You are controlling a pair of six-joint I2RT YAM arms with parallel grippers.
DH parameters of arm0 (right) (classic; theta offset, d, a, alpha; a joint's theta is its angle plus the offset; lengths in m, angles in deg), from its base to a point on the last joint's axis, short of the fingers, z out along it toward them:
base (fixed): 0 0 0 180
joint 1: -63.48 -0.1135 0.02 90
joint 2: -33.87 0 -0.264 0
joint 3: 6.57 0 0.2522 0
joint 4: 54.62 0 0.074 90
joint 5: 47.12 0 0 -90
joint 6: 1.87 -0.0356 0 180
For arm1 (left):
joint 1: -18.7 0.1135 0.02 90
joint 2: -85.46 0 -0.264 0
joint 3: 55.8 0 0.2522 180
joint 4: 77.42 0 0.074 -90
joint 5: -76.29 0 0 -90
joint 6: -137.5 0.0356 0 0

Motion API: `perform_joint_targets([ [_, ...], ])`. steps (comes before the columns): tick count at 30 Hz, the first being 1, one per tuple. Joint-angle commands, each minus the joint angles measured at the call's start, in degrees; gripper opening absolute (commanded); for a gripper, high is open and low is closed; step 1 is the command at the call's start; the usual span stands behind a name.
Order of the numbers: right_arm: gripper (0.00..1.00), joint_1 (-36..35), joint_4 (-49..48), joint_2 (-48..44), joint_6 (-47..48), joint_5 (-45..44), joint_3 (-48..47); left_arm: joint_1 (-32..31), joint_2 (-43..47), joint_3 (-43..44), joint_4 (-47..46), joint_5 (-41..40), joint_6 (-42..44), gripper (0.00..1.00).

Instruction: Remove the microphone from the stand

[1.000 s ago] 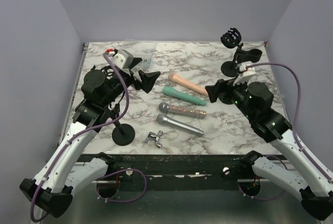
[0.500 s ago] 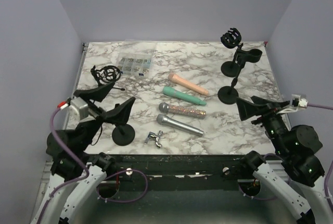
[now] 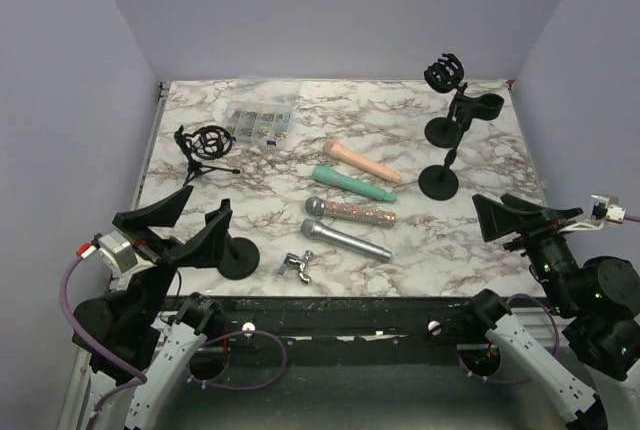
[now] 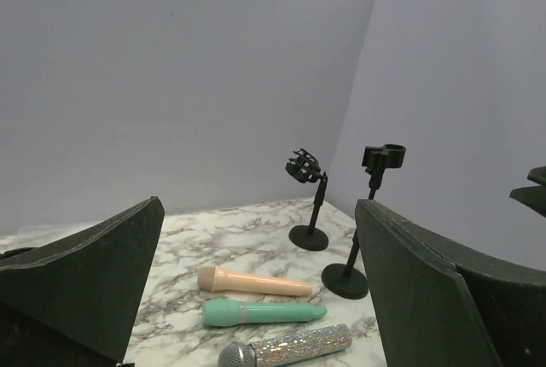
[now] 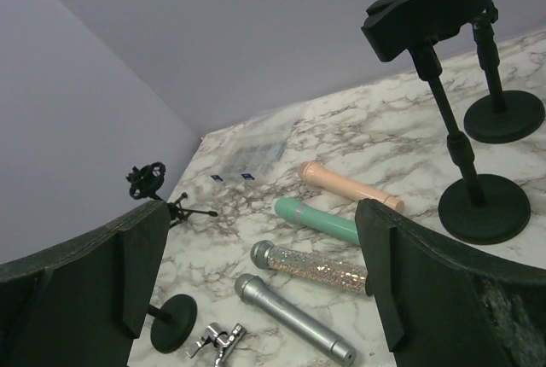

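Overhead, my left claw (image 3: pixel 208 202) and right claw (image 3: pixel 492 216) hang spread wide, gripping nothing, at the near edge of the marble table (image 3: pixel 455 245). Mid-table lie the peach microphone (image 3: pixel 360 162), teal microphone (image 3: pixel 353 184), glittery microphone (image 3: pixel 350 211) and silver microphone (image 3: pixel 345 239), flat, side by side, apart from every stand. The rear stand (image 3: pixel 441 131) and front stand (image 3: pixel 439 182) rise far right, the tripod stand (image 3: pixel 205 145) sits far left, and the round stand base (image 3: pixel 240 262) lies just beside my left claw.

Centre's jammed, front right's open!
Microphones (image 3: pixel 350 213) clog mid-table, two stands (image 3: pixel 438 182) guard back right; bare table (image 3: pixel 470 240) front right.
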Motion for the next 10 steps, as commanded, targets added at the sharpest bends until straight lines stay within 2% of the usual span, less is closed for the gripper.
perform_joint_targets([
  [1, 1.0, -0.4, 3.5, -1.8, -1.5, -2.3, -1.9, 0.2, 14.2, 0.5, 2.8, -3.2, -0.8, 0.99],
  [10, 1.0, -0.4, 3.3, -3.0, -3.8, -5.9, -1.8, 0.2, 13.4, 1.3, 3.8, -2.9, -0.2, 0.99],
])
